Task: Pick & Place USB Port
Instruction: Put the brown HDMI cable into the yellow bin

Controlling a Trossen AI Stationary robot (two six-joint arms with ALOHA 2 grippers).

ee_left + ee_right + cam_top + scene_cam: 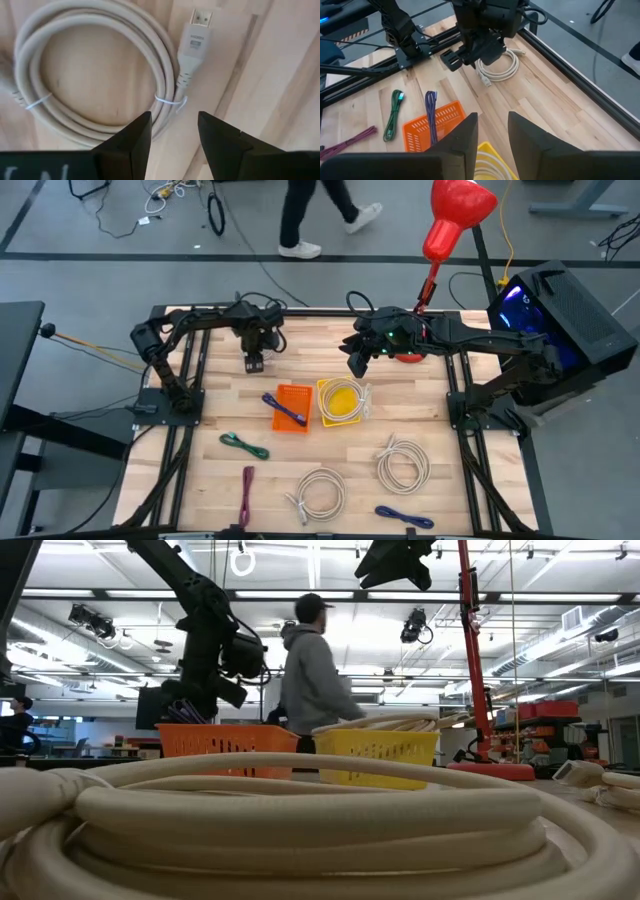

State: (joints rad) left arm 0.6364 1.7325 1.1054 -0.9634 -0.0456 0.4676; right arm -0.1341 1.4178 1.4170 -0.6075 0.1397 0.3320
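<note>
The wooden table filled the middle of the high view, both arms reaching in from its left and right sides. Upper left, the left end effector hung open and empty right above a coiled white cable; its wrist view showed the cable's flat plug between the spread fingers. Upper centre, the right end effector hovered open too, holding nothing, well above the yellow basket with its own white cable inside. Beside it at centre sat the orange basket, a blue cable lying across it. Lower down lay two more white coils, then a green cable at lower left, a maroon one and a small blue one at the bottom edge. A person stood behind the baskets in the low view.
</note>
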